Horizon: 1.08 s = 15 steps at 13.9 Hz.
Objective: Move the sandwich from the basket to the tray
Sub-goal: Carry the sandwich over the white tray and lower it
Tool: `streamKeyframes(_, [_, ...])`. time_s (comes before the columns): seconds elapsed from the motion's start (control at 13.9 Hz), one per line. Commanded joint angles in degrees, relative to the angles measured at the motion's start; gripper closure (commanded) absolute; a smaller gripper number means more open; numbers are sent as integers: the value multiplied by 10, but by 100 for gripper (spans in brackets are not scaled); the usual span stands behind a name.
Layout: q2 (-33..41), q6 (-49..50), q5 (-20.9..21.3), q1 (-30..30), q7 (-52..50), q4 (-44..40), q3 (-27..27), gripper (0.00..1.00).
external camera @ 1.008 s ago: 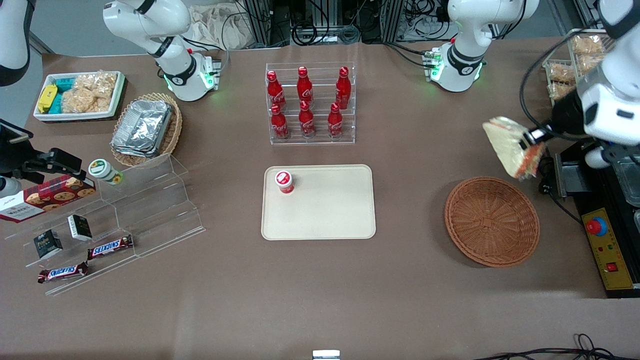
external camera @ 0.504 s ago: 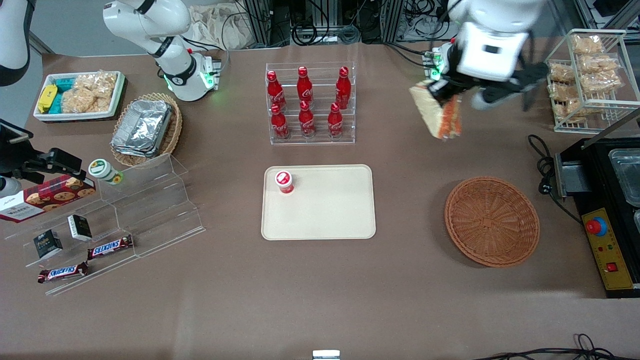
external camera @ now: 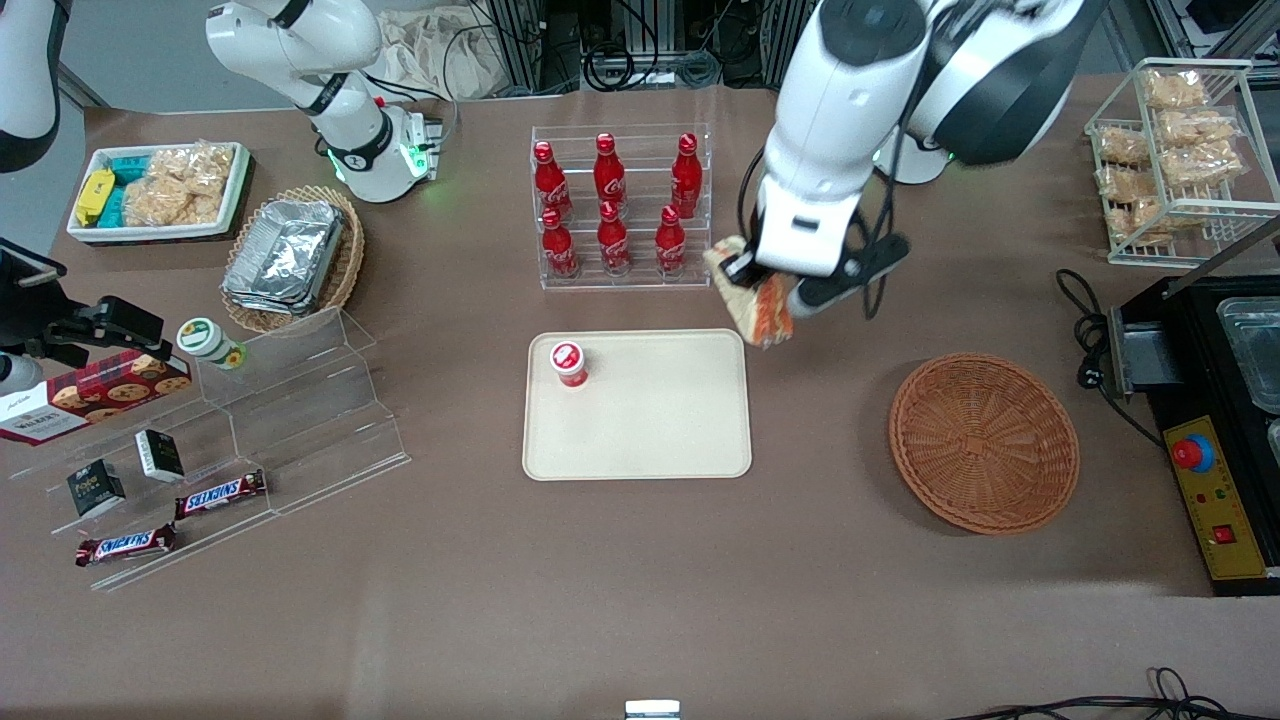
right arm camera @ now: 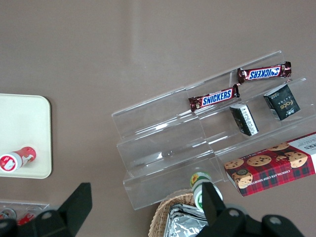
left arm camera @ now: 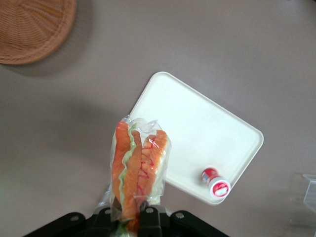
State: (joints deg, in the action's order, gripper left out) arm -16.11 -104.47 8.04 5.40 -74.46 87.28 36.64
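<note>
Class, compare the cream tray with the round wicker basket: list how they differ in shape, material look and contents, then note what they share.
The tray is rectangular, smooth and cream; the basket is round, woven and reddish-brown. The tray carries a small red-lidded cup; the basket holds nothing. Both rest flat on the brown table. The gripper holds the sandwich above the tray's corner.

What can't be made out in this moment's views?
- Claw: the wrist view's edge cuts its fingers off.
- Sandwich: wrist view, its gripped end runs off the frame; front view, the arm covers much of it.
- Basket: wrist view, cut by the frame edge.
- Tray: wrist view, the sandwich covers part of it.
</note>
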Motion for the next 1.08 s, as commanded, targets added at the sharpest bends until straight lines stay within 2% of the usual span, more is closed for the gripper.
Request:
streamKeyframes(0.0, [-86,-57,50,22,-54,-9,5,91])
streamKeyframes(0.14, [-135,-94,93,22,-75,3,5,91])
streamKeyframes(0.29, [-175,-133,113,22,-84,10,4,91])
streamKeyframes(0.58, [-247,-180,181,22,-100,11,2,91])
streamKeyframes(0.79, [-282,-183,226,22,-115,11,2,90])
streamKeyframes(0.94, [-294,-184,241,22,-116,9,2,85])
streamKeyframes(1.01, [-297,-188,242,22,-116,9,2,78])
